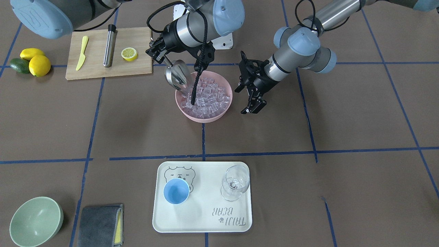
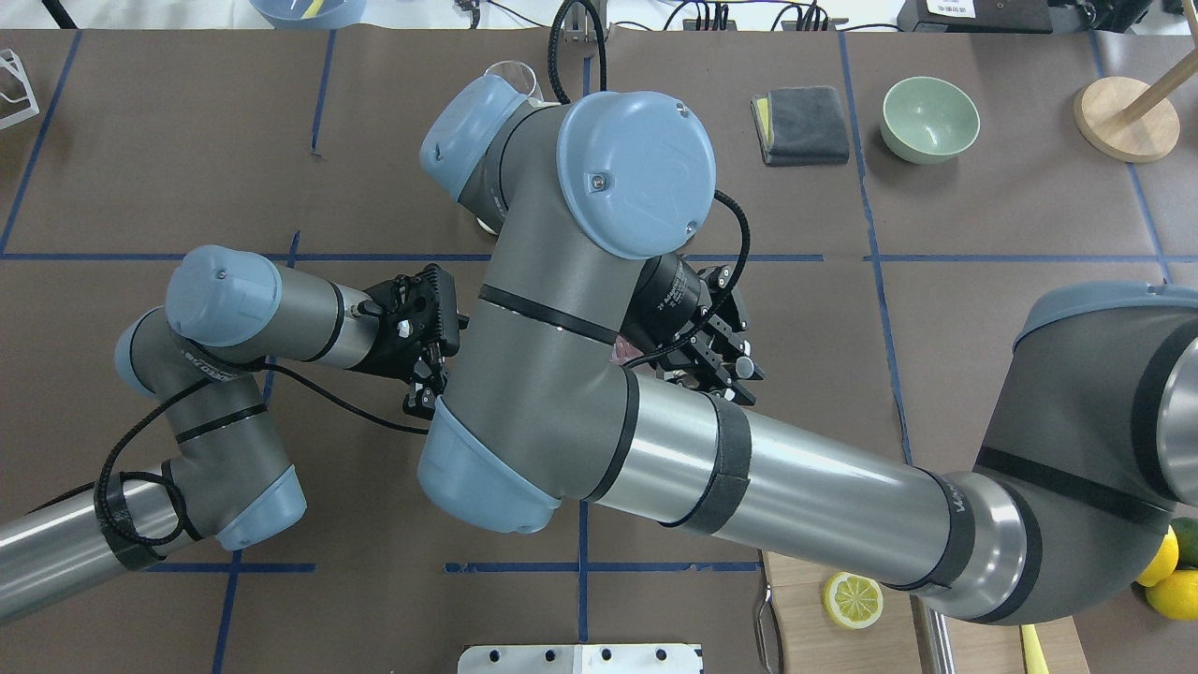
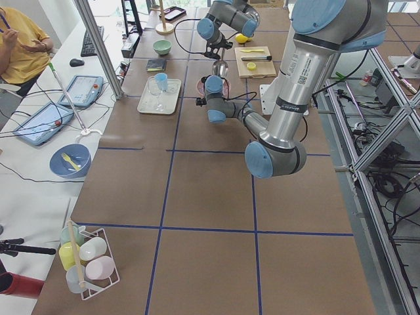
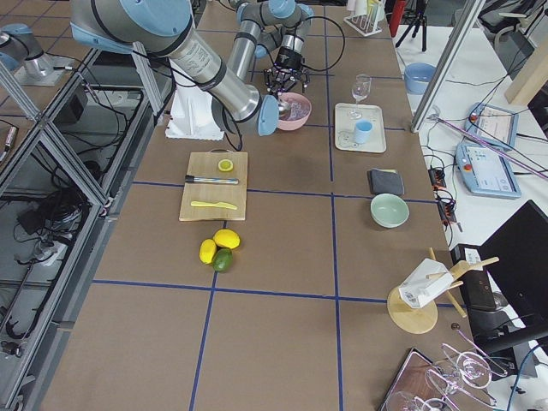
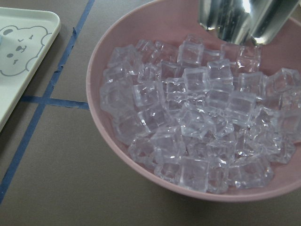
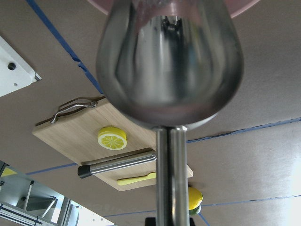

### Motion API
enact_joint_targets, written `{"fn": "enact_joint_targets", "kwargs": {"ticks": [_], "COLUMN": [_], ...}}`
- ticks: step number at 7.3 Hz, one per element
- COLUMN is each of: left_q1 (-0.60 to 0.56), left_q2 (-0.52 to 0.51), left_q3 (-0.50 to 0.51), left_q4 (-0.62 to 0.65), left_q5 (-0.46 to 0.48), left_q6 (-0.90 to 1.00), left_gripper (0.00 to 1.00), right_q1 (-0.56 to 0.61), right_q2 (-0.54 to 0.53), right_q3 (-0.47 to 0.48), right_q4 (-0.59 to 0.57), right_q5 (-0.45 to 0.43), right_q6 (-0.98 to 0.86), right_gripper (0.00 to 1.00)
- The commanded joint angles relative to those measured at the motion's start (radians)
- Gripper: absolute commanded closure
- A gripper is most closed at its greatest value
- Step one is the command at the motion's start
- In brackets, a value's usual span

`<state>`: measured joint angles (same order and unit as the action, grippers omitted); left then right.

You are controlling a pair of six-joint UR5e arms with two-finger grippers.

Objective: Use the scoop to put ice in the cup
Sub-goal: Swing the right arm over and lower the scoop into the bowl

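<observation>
Low in the front-facing view, a pale green round bowl (image 1: 36, 221) sits at the bottom left corner with a folded grey cloth (image 1: 100, 225) just beside it. To their right lies a white rectangular plastic tray (image 1: 202, 219). The small round light-blue plastic cup (image 1: 176, 191) stands upright on its left part, over a printed bear. A clear stemmed wine glass (image 1: 235, 182) stands on its right part.

Higher, at the frame's centre, a pink round bowl (image 1: 204, 118) holds the ice (image 1: 207, 97), a heap of small clear cubes. Just right of the bowl hangs the left gripper (image 1: 244, 99), its jaws spread and holding nothing.

Over the bowl's upper left rim tilts the shiny stainless-steel scoop (image 1: 176, 73), mouth toward the cubes. Whether it touches them cannot be told. The right gripper (image 1: 160, 54) is clamped on the scoop's thin rod handle.

At the upper left, a wooden cutting board (image 1: 137, 70) carries a yellow plastic knife (image 1: 82, 52), a steel cylinder (image 1: 109, 46) and a lemon half (image 1: 129, 54). Two lemons (image 1: 39, 65) and an avocado (image 1: 19, 65) lie beside it.
</observation>
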<state>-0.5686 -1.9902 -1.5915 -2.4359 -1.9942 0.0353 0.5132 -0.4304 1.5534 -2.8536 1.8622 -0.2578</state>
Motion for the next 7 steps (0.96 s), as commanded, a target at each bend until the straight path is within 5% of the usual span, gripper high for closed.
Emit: {"fn": "enact_joint_targets", "kwargs": {"ticks": [1, 4, 7], "left_q1": [-0.001, -0.001, -0.004], "left_q2": [0.001, 0.001, 0.001], "left_q3": [0.001, -0.001, -0.001], "left_q4": [0.0, 0.0, 0.0], "left_q5": [0.0, 0.002, 0.002], "left_q6": [0.0, 0.0, 0.0], "left_gripper": [0.0, 0.0, 0.0], "right_q1": [-0.015, -0.015, -0.016], "right_q2": [-0.001, -0.059, -0.181], "right_q3": [-0.041, -0.029, 0.099], "right_q4": [0.051, 0.147, 0.214], "right_q5": [0.017, 0.054, 0.058], "right_q6": [0.07, 0.094, 0.104], "right_gripper": [1.0, 1.0, 1.0]}}
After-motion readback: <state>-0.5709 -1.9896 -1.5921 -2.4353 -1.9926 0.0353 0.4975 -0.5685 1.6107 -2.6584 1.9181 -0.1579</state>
